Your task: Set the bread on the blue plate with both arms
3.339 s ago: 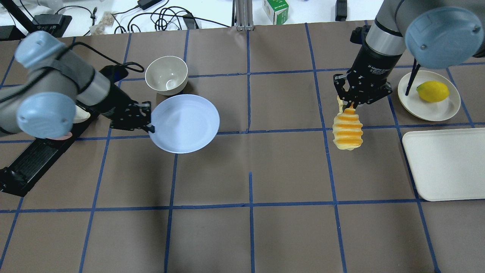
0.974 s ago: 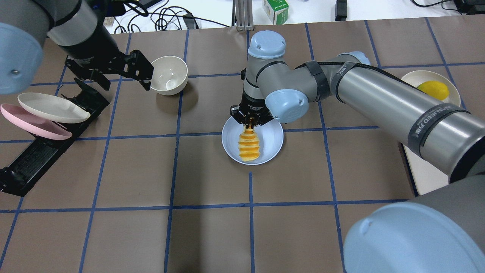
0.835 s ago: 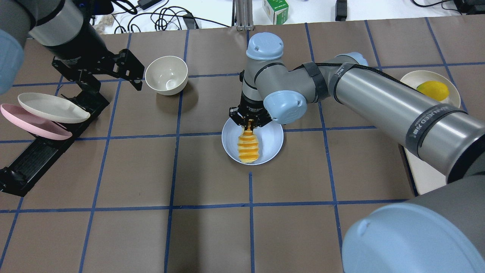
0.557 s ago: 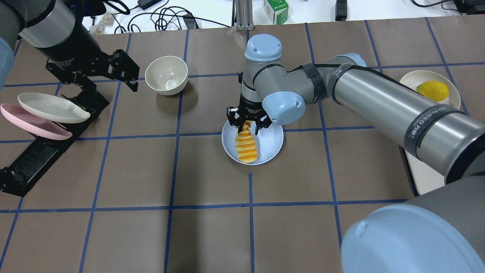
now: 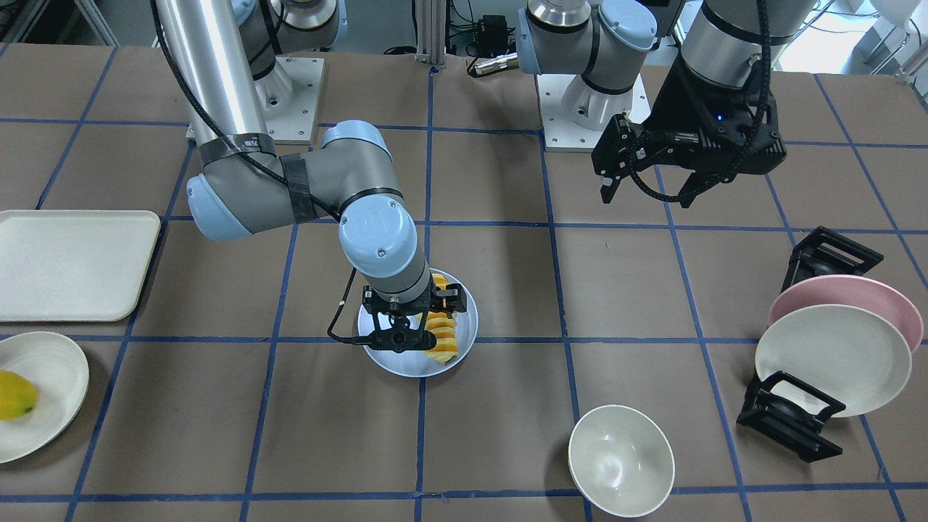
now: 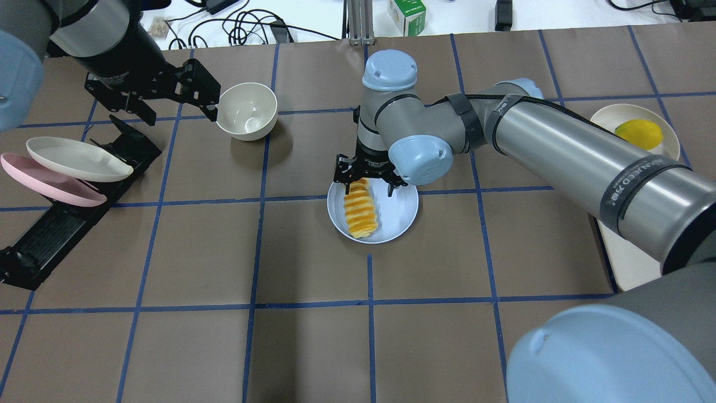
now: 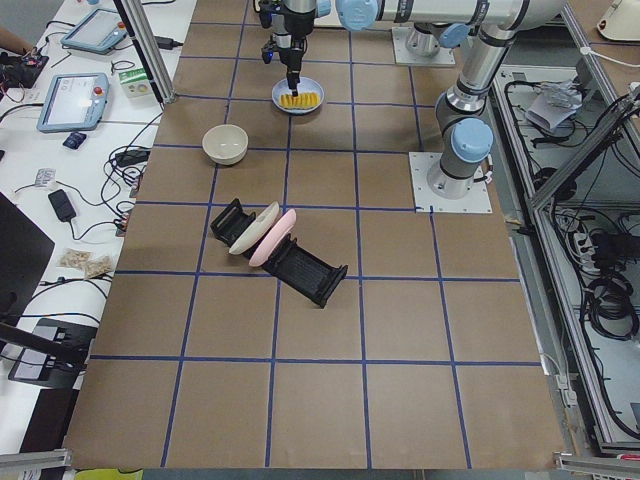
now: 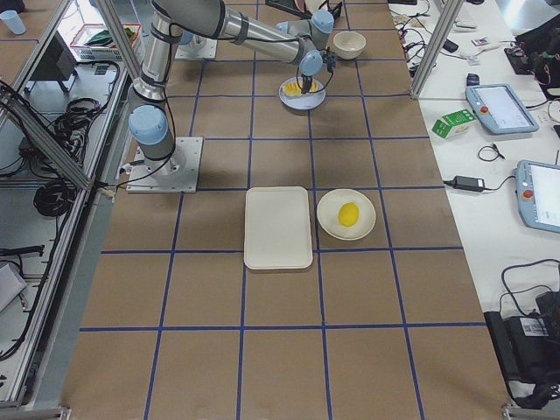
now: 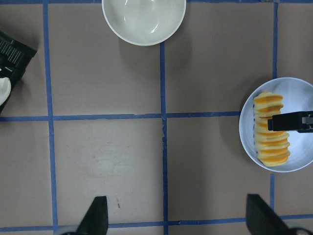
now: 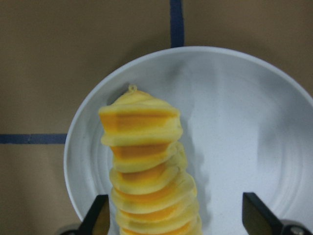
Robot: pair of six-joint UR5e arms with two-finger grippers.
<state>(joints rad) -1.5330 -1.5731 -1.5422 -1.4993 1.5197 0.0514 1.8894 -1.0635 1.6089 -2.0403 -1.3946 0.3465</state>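
The bread point(image 6: 361, 212) lies on the blue plate point(image 6: 398, 217) near the table's middle, on the plate's left half. My right gripper point(image 6: 364, 184) hangs open just over the bread's far end, its fingers on either side and apart from it. The right wrist view shows the bread point(image 10: 146, 166) on the plate point(image 10: 244, 122) between the spread fingertips point(image 10: 100, 213). My left gripper point(image 6: 183, 115) is open and empty, raised next to the cream bowl point(image 6: 246, 111). The left wrist view shows the bread point(image 9: 271, 129) and the plate point(image 9: 298, 98) at the right edge.
A black rack point(image 6: 67, 218) at the left holds a cream plate point(image 6: 75, 159) and a pink plate point(image 6: 45, 180). A cream plate with a yellow lemon point(image 6: 639, 133) and a white tray point(image 5: 72, 264) lie under my right arm.
My right gripper opened and let go of the bread, which settled flat on the blue plate. My left gripper, empty, drifted left and then back toward the bowl.
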